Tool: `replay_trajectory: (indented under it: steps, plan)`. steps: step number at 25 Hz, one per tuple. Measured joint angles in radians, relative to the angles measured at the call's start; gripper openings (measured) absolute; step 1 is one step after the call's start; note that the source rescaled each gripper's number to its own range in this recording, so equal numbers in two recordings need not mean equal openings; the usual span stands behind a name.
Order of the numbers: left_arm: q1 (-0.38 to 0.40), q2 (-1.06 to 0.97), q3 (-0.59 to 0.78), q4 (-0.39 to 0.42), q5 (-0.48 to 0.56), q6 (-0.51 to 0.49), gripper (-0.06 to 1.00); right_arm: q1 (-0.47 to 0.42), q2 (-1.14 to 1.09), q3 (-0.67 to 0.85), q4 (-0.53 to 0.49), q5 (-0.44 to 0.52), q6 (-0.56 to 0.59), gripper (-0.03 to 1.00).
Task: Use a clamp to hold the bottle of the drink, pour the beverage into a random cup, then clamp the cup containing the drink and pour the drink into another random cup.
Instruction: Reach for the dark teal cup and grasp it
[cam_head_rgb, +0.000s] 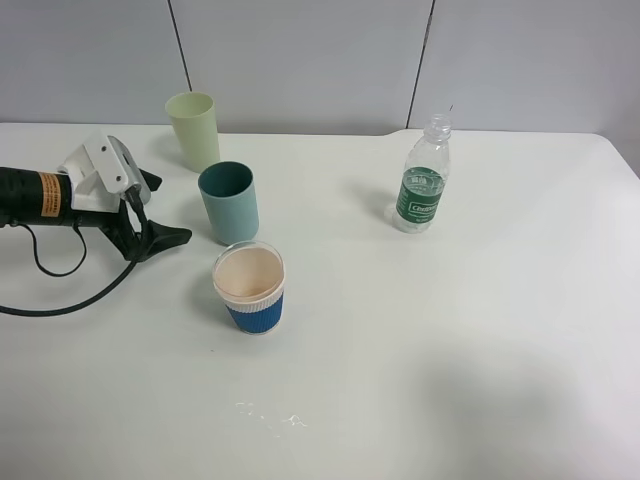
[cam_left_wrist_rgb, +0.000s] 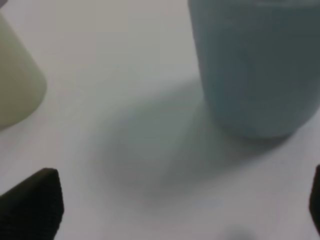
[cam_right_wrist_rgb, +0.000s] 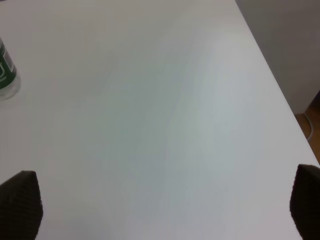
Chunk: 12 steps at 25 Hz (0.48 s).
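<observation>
Here, a white table fills nearly the whole high view. Over its left side the left gripper lies low and sideways, its black fingers spread wide apart with nothing between them. They point toward the teal cup, which stands just beyond the fingertips. A black cable loops on the table below that arm.

The right gripper shows only in its own wrist view. Its fingers are likewise wide apart and empty above bare tabletop.

The bottle, uncapped and green-labelled, stands upright on the right half of the table, well apart from the cups. How much liquid it holds cannot be told.

A pale yellow-green tumbler stands upright at the back. The teal cup is just in front of it, its inside too dark to judge. The blue-banded cup stands nearest the front, close beside the teal cup, showing a beige inside.

A few small droplets lie on the table in front of the cups.
</observation>
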Motion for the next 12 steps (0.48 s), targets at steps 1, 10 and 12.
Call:
replay_trajectory:
  steps: [1, 10, 12]
  plan:
    - [0.000, 0.016, -0.017, 0.010, -0.007, -0.018, 1.00, 0.000, 0.000, 0.000, 0.000, 0.000, 0.000, 0.99]
    - [0.001, 0.060, -0.063, 0.053, -0.033, -0.043, 1.00, 0.000, 0.000, 0.000, 0.000, 0.000, 0.000, 0.99]
    - [0.001, 0.060, -0.063, 0.066, -0.033, -0.027, 1.00, 0.000, 0.000, 0.000, 0.000, 0.000, 0.000, 0.99]
